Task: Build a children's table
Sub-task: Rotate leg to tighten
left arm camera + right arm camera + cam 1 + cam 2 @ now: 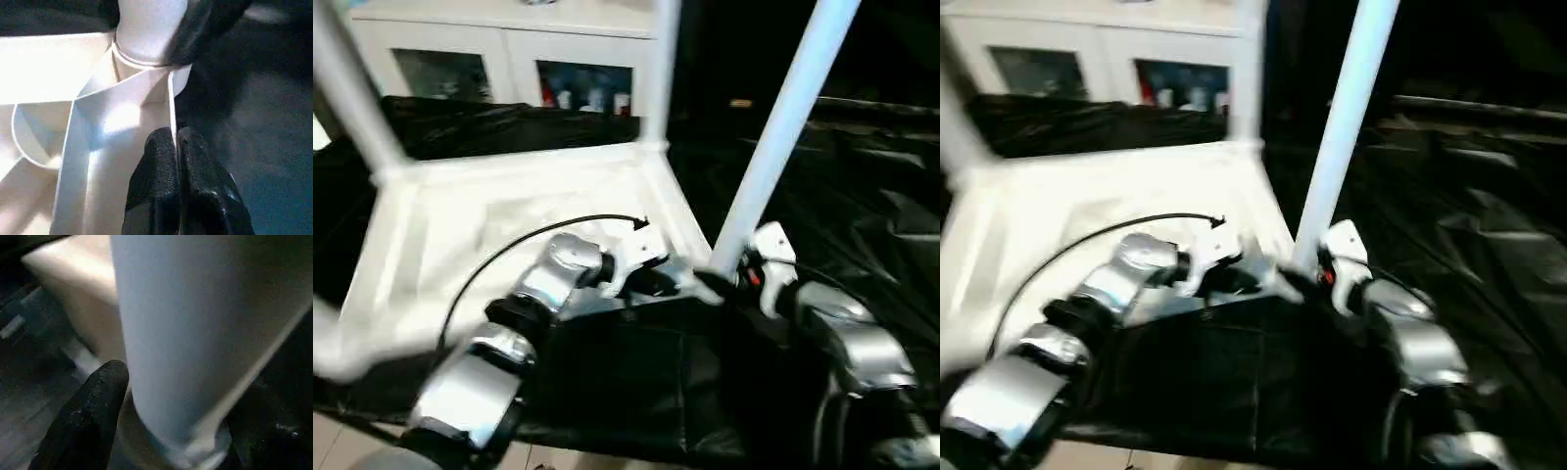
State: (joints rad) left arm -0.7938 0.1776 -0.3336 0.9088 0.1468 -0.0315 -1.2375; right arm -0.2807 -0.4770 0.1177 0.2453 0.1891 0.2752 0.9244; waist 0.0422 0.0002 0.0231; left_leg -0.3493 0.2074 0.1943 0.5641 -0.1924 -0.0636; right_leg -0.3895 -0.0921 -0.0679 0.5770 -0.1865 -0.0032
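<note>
The white table top (pixel 509 225) lies upside down on black sheeting, with its ribbed underside facing up. White legs stand up from the far-left corner (pixel 352 88) and the far-right corner (pixel 661 69). A third leg (pixel 773 137) rises from the near-right corner socket (pixel 146 63). My left gripper (pixel 174 134) is shut on the thin rim of the top just beside that socket. My right gripper (pixel 744 269) is clamped around the base of the near-right leg (pixel 181 333), and one of its fingers (pixel 93 416) presses against the leg's side.
A white cabinet (pixel 509 49) with glass doors stands behind the table. Crumpled black sheeting (pixel 862 225) covers the surface to the right. Black sheeting lies between my forearms. A black cable (pixel 509 245) arcs over the table top. Pale floor (pixel 342 431) shows at the near left.
</note>
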